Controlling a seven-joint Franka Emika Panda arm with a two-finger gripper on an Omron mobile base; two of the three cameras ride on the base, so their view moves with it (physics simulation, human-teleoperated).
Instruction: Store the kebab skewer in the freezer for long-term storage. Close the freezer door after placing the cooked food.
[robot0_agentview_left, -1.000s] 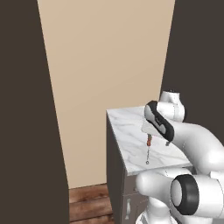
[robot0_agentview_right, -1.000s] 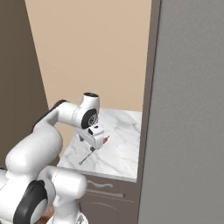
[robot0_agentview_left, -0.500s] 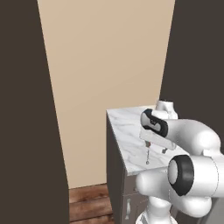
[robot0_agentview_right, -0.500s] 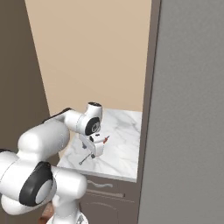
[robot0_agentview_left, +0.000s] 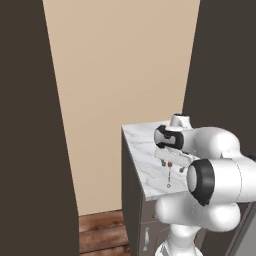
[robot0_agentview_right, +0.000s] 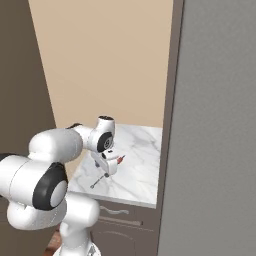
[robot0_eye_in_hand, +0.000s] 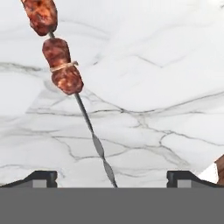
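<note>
The kebab skewer (robot0_eye_in_hand: 78, 103) lies flat on a white marble counter (robot0_eye_in_hand: 153, 83). It is a thin metal stick with reddish-brown meat chunks (robot0_eye_in_hand: 61, 65) toward one end. My gripper (robot0_eye_in_hand: 113, 177) is open just above it, one fingertip (robot0_eye_in_hand: 41, 176) on each side of the bare shaft. From the right, the gripper (robot0_agentview_right: 109, 166) hangs over the skewer (robot0_agentview_right: 99, 181), whose ring end points toward the counter's front. The left base view shows the gripper (robot0_agentview_left: 168, 161) above the skewer (robot0_agentview_left: 169, 177). A tall grey freezer (robot0_agentview_right: 215, 130) panel stands at the right; no handle shows, so I cannot tell if it is the freezer door.
The marble counter (robot0_agentview_right: 142, 172) tops a dark cabinet with drawers (robot0_agentview_left: 145, 235). A beige wall (robot0_agentview_left: 120, 70) rises behind it, and a dark brown cabinet side (robot0_agentview_left: 30, 125) stands at the left. Wooden floor (robot0_agentview_left: 100, 235) shows below.
The hand has come down and a little forward onto the skewer, and the elbow now shows higher in the base views. The jaws have stayed open. The skewer has not moved.
</note>
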